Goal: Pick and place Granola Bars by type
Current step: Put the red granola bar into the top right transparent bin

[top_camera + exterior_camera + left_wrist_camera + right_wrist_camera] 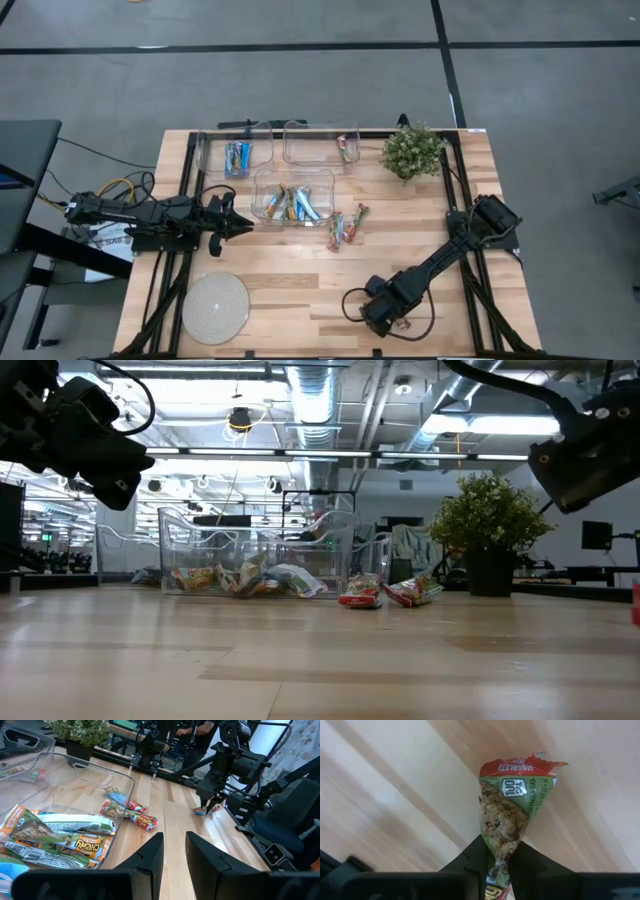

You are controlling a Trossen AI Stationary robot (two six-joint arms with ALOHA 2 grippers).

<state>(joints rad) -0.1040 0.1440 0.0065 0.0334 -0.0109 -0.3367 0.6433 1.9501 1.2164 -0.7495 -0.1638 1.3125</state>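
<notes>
Granola bar [506,815] over wood table [395,795].

Three bins [293,194] mid-bench, two at back, one in front, bars [291,205] inside. Loose bars [346,226] just right of front bin. Plant [411,150] back right. Disc [215,306] front left.

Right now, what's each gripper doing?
Left gripper: open, empty, beside the centre bin.
Right gripper: shut on a red-green granola bar.
</notes>
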